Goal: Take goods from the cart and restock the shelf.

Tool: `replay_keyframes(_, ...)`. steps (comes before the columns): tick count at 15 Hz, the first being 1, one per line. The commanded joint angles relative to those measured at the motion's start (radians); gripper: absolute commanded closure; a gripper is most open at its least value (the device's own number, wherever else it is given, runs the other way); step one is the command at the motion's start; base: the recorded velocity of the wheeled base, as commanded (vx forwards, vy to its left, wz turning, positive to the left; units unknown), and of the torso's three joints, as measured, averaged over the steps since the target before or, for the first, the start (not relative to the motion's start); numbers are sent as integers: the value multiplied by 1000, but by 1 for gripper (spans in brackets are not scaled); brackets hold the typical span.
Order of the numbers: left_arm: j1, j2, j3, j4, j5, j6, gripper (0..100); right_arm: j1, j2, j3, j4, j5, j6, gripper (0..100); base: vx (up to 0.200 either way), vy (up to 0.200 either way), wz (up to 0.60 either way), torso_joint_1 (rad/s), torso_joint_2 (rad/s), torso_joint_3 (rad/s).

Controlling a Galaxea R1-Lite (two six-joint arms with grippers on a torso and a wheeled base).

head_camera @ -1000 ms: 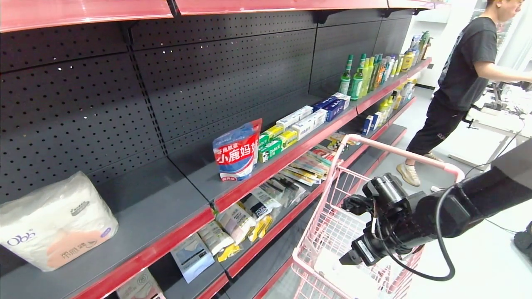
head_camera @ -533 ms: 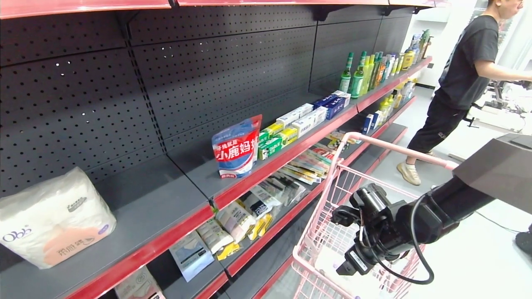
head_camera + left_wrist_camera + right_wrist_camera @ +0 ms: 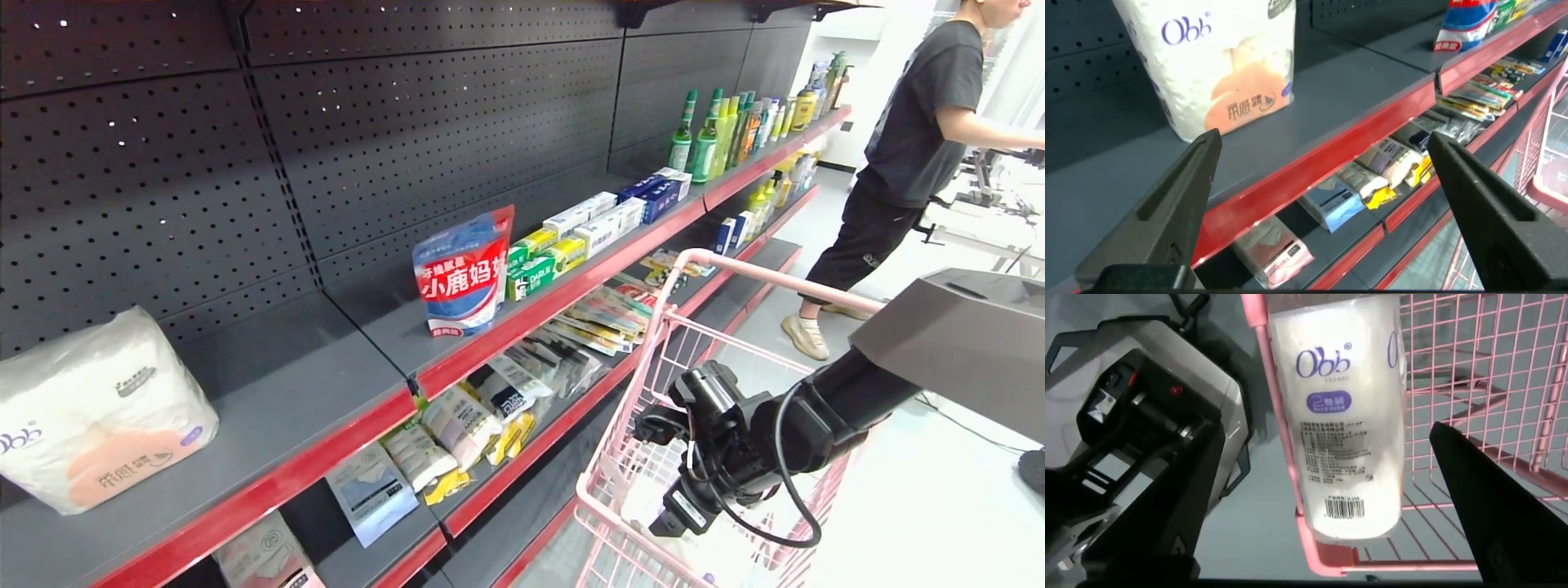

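Tissue pack [image 3: 98,416] stands at the shelf's [image 3: 326,445] left end, facing the left gripper [image 3: 1323,140], jaws wide, empty. Right gripper [image 3: 1323,433], equally spread and empty, hangs over a second pack [image 3: 1343,416] lying along one wall of the cart [image 3: 767,282]: likely light, squashy, slick-wrapped; grip across its middle.

The right arm's black gripper [image 3: 665,521] sinks lower and shifts left, going deeper into the pink wire cart [image 3: 775,278] and nearing the white plastic-wrapped pack [image 3: 1343,416] that lies there. The head camera tips downward, so the whole shelf scene slides upward.
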Motion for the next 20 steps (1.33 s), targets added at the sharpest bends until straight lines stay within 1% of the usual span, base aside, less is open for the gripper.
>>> replay_keyframes(1, 0, 0, 0, -1, 0, 0, 0, 1, 11, -10, 0, 0, -6, 0, 0, 0, 0, -163, 344, 183)
replay_keyframes(6, 0, 0, 0, -1, 0, 0, 0, -6, 23, -38, 0, 0, -29, 0, 0, 0, 0, -150, 340, 197)
replay_keyframes(11, 0, 0, 0, -1, 0, 0, 0, -8, 54, -59, 0, 0, -36, 0, 0, 0, 0, -15, 45, 24)
replay_keyframes(13, 0, 0, 0, -1, 0, 0, 0, -10, 56, -59, 0, 2, -36, 0, 0, 0, 0, -124, 305, 173)
replay_keyframes(16, 0, 0, 0, -1, 0, 0, 0, -26, 56, -90, 0, 2, -45, 0, 0, 0, 0, -115, 289, 167)
replay_keyframes(20, 0, 0, 0, -1, 0, 0, 0, -52, 59, -118, 1, 2, -74, 0, 0, 0, 0, -5, 18, 12)
